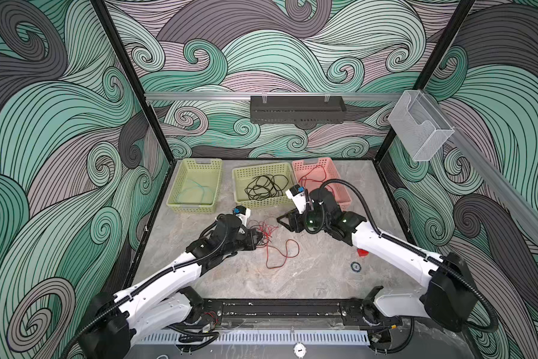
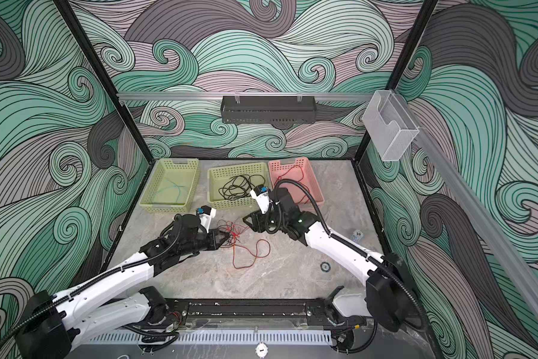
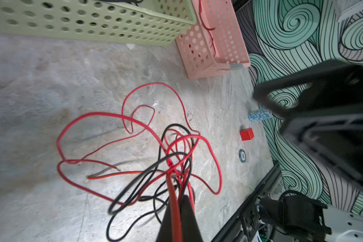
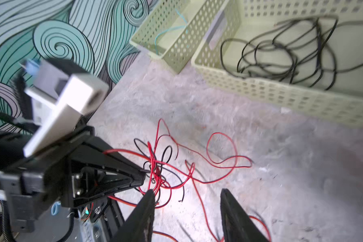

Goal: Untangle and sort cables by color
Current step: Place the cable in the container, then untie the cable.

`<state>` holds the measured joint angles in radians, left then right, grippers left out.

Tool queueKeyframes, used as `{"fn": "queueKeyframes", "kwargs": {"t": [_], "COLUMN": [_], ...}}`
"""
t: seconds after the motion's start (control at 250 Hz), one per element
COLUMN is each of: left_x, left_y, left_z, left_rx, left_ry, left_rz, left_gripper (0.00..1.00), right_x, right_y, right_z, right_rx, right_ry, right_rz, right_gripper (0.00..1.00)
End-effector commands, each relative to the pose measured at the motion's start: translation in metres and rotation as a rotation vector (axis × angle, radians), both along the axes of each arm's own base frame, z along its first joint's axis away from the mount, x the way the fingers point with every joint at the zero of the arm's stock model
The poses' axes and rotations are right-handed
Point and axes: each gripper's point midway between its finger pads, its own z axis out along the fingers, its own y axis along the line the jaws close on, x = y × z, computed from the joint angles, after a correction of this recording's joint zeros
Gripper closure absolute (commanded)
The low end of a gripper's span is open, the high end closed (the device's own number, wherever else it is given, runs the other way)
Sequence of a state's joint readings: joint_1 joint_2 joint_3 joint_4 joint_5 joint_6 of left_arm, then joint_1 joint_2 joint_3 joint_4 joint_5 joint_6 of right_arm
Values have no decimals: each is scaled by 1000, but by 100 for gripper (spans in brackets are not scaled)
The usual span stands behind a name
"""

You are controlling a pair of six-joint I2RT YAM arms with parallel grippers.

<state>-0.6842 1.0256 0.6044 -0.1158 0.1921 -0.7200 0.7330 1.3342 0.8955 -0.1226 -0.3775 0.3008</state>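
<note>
Red-black tangle [image 1: 264,233], mid-frame on desk [image 1: 308,279]: left fingers [image 3: 188,211] pinch red cable [image 3: 173,188], likely anchoring it; right fingers [image 4: 235,220] parted, empty.

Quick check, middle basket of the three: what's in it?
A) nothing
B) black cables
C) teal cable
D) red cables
B: in a top view, the middle basket holds a loose coil of black cables, while the teal cable lies in the left basket.
</note>
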Motion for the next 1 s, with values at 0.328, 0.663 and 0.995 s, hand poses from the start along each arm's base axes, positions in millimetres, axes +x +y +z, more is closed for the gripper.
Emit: {"fn": "queueKeyframes", "kwargs": {"t": [0.328, 0.663, 0.995], "left_x": [10, -1, -3], "left_y": [-22, -8, -3], "left_z": [8, 1, 2], "left_rx": [6, 13, 24], "left_ry": [-4, -4, -14], "left_rz": [-39, -18, -12], "left_gripper": [97, 97, 97], "right_x": [-1, 3, 9], "right_y": [19, 22, 33], "right_z": [2, -3, -10], "right_rx": [29, -5, -18], "right_ry": [-75, -73, -48], "right_rz": [-5, 4, 17], "right_gripper": [100, 68, 94]}}
